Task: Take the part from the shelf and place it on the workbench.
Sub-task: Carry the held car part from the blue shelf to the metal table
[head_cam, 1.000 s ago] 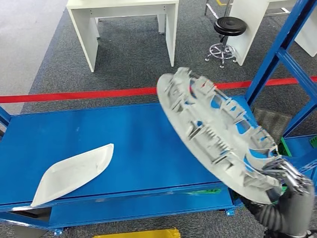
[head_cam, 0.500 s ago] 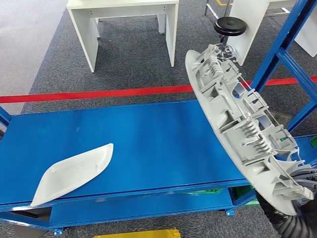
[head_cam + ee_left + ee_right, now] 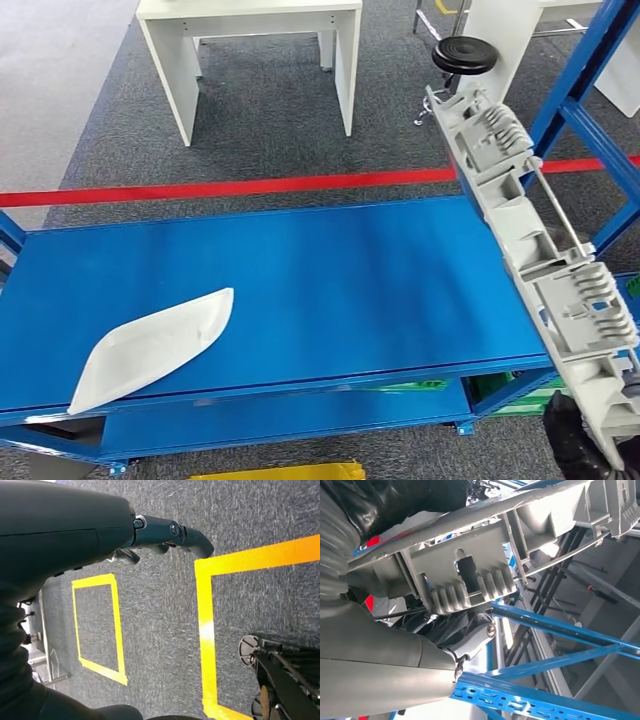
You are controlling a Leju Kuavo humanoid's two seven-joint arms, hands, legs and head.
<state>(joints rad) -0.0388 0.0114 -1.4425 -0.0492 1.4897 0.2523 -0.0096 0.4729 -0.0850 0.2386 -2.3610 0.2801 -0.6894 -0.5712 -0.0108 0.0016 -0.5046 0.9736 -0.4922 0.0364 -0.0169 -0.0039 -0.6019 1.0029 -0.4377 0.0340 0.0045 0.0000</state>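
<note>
A large grey ribbed plastic part (image 3: 528, 230) hangs tilted and nearly edge-on over the right end of the blue workbench (image 3: 317, 290). My right hand (image 3: 577, 445) grips its lower end at the bottom right corner of the head view. Close up, the part's ribs (image 3: 471, 575) lie against my right hand (image 3: 376, 655), and its fingers are partly hidden behind the part. My left hand (image 3: 113, 535) hangs over the carpet with its fingers (image 3: 181, 532) stretched out and holding nothing. The blue shelf frame (image 3: 581, 90) rises on the right.
A white curved part (image 3: 151, 345) lies on the workbench's left end. Behind the bench run a red floor line (image 3: 226, 187), a white desk (image 3: 249, 40) and a black stool (image 3: 464, 52). Yellow tape squares (image 3: 205, 630) mark the carpet below my left hand.
The grey part has swung to the right and turned from broadside to nearly edge-on. My right hand has dropped toward the bottom right corner. The white part on the bench has stayed put.
</note>
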